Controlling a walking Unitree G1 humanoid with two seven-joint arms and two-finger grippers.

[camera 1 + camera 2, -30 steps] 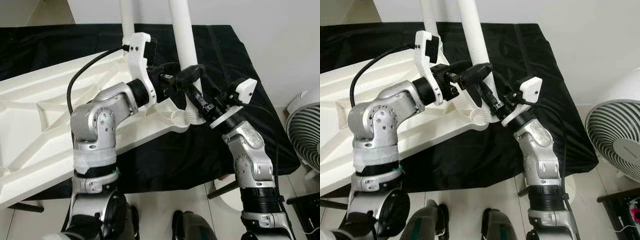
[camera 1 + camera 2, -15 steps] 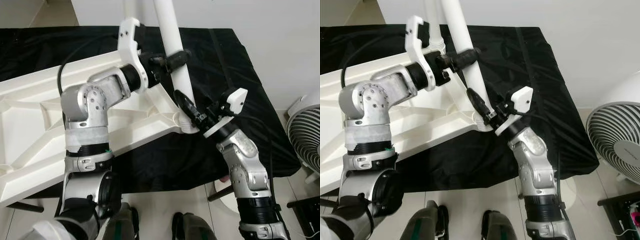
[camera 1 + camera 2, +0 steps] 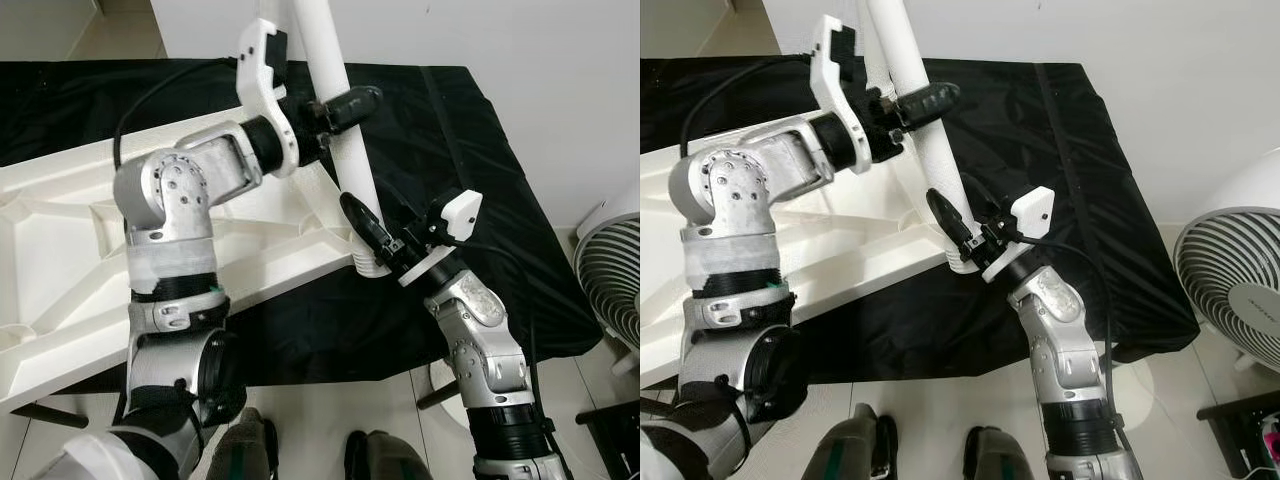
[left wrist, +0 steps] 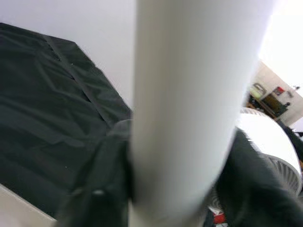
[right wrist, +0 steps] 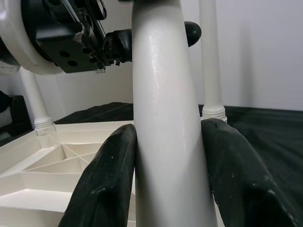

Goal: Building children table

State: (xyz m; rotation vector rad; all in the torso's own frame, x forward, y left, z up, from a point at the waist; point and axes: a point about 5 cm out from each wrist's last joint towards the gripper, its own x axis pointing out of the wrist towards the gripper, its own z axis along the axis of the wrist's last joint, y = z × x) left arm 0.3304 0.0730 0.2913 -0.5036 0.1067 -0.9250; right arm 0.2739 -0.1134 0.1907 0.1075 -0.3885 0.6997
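On the black cloth (image 3: 470, 150) lies the upturned white tabletop (image 3: 80, 260), and at its near right corner we pinch the smooth, stiff, probably light leg (image 3: 345, 150) high with the left gripper (image 3: 345, 105) and low, near the socket, with the right gripper (image 3: 362, 222).

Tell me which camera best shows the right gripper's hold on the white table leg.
The right wrist view: both black fingers flank the white table leg, pressed against its sides. The eye views show the right gripper low on the leg near its socket, partly hidden. The left wrist view shows the left gripper's hold.
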